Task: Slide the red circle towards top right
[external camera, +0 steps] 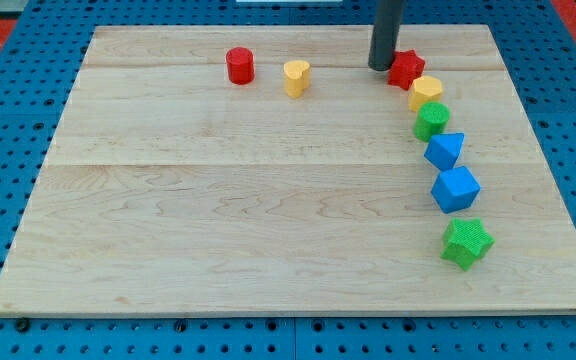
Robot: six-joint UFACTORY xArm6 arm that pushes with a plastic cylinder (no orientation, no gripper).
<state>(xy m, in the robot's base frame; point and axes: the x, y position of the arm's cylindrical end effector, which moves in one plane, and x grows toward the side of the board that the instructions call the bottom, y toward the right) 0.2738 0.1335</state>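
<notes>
The red circle (240, 66) is a short red cylinder near the view's top, left of centre. A yellow heart-like block (296, 76) sits just to its right. My tip (381, 66) rests on the board near the view's top right, far to the right of the red circle. It is just left of a red star block (406, 69), close to it or touching.
A curved row runs down the view's right: yellow block (426, 92), green block (431, 120), blue block (445, 151), larger blue block (456, 189), green star (466, 243). The wooden board (218, 230) lies on a blue pegboard.
</notes>
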